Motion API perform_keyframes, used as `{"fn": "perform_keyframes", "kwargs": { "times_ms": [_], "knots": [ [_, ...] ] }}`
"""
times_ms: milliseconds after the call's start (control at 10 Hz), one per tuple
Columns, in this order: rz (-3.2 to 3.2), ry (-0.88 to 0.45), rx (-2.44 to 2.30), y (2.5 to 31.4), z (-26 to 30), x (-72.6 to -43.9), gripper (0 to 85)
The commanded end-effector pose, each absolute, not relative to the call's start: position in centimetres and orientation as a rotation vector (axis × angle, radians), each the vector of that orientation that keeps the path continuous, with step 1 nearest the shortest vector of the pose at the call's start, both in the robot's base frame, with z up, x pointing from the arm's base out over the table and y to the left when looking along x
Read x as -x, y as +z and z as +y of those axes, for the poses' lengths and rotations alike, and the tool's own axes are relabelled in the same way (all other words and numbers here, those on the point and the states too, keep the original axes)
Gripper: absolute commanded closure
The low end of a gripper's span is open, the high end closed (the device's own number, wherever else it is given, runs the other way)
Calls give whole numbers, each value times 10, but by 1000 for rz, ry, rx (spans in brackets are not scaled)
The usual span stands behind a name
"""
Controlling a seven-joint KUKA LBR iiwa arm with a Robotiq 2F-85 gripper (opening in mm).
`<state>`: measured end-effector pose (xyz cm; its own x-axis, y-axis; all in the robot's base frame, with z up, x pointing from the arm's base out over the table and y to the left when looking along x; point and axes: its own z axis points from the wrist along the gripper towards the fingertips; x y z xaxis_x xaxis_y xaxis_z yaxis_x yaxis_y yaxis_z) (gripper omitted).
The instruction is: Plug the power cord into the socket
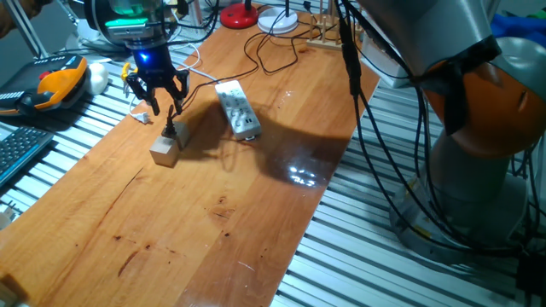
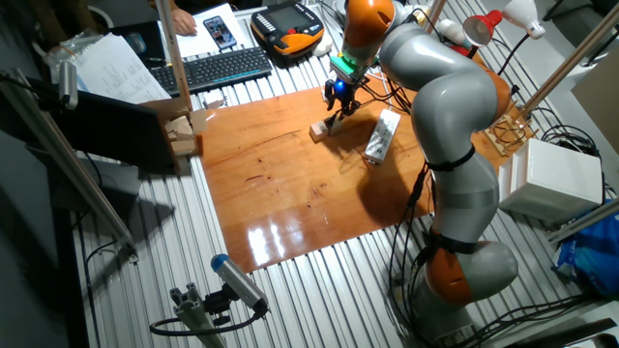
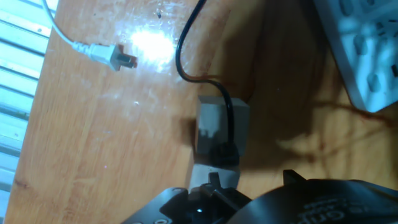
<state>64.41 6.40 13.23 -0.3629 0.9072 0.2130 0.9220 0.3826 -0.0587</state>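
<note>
In hand view: white cable (image 3: 93,53) beside power cord (image 3: 186,43); fingers' (image 1: 164,109) grip unclear.

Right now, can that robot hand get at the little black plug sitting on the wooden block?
Probably yes. The end effector hangs right over the plug on the wooden block, with nothing between them; the power strip lies off to one side.

Power cord (image 3: 186,56): thin, black, its small plug (image 3: 225,152) resting atop a block. Socket (image 1: 237,109): long white strip, flat, at the plug's 3 o'clock, apart.
</note>
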Motion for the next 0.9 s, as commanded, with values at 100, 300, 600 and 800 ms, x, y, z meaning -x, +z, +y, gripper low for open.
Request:
{"fn": "perform_keyframes", "kwargs": {
  "times_ms": [100, 300, 600, 800],
  "knots": [
    [-2429, -119, 1626, 126, 60, -645, 340],
    [-2425, -133, 1619, 120, 59, -646, 340],
    [-2430, -149, 1612, 112, 58, -648, 340],
    [-2429, -160, 1605, 106, 59, -649, 340]
  ]
}}
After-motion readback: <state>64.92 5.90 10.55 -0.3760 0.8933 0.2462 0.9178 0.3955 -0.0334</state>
